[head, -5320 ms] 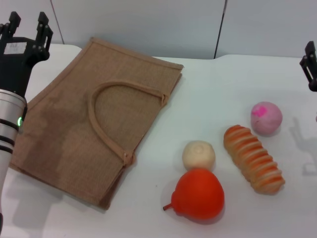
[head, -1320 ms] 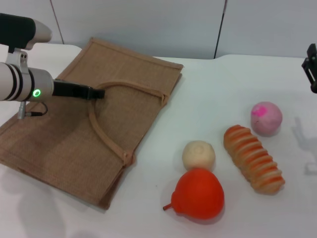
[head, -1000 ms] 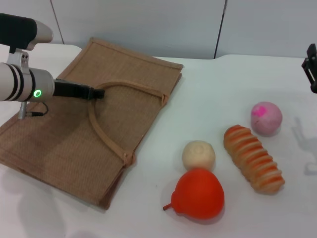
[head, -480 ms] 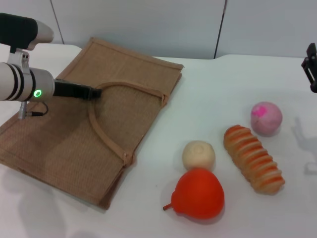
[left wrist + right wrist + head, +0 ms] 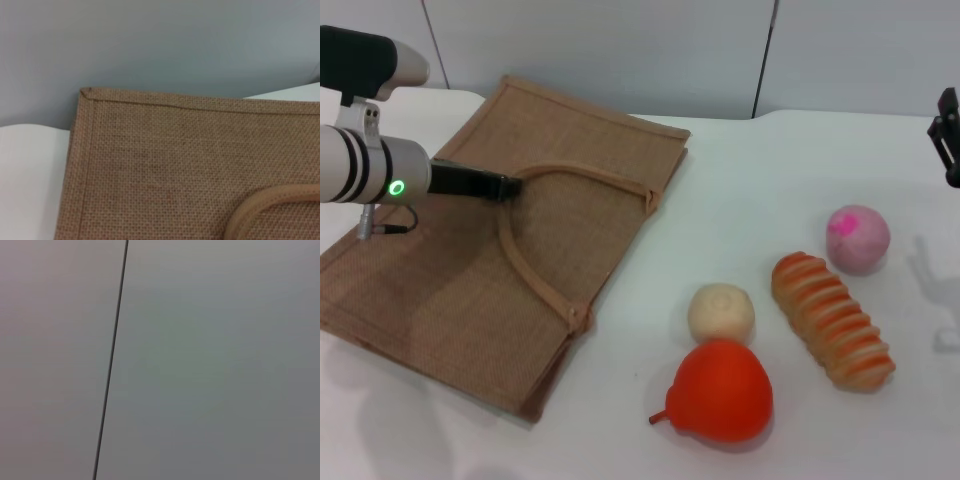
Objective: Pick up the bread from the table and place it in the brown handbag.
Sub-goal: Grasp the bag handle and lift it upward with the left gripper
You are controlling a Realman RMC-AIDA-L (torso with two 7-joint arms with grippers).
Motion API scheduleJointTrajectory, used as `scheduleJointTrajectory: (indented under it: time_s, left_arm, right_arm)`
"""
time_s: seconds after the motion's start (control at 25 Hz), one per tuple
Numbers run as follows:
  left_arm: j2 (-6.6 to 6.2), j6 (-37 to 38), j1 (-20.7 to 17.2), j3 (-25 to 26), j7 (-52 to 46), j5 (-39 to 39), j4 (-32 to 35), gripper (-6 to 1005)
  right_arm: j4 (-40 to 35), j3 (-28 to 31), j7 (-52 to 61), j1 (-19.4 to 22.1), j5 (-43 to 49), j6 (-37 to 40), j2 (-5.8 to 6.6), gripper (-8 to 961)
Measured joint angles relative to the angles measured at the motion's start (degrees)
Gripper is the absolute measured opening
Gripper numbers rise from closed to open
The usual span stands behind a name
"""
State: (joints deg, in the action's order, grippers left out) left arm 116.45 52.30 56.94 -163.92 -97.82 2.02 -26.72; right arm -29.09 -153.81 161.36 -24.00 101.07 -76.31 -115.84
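Note:
The bread, a ridged orange-and-cream loaf, lies on the white table at the right. The brown handbag lies flat at the left, its looped handle on top. My left gripper reaches across the bag from the left and is closing on the left side of the handle. The left wrist view shows the handbag's woven corner and a piece of the handle. My right gripper is parked at the far right edge, well clear of the bread.
A round cream bun and a red-orange pear-shaped fruit sit just left of the bread. A pink ball lies beyond its far end. A grey wall backs the table.
My left arm has swung from upright at the far left to lie across the bag. Its tip has come down onto the handle, which stayed in place. The right arm stayed still.

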Motion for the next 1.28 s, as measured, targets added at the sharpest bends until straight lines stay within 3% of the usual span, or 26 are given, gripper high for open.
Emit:
scheduleJointTrajectory:
  time_s: [0.68,1.0,1.28]
  left_arm:
    - [-0.01,-0.1,0.0,0.08,-0.82,1.68,0.0,118]
    - [-0.19,1.69,-1.92,0.1,1.71,10.73,-0.18,117]
    - [-0.54,13.08,-6.88,-0.07,8.6,24.9,-1.56,115]
  right_arm:
    - [0.0,0.08,0.0,0.0,0.0,0.02,0.0,851]
    - [-0.01,-0.01,0.0,0.22,0.04,0.01,0.0,852]
    - [-2.87,-1.57,0.0,0.34,0.29,0.26,0.34,852]
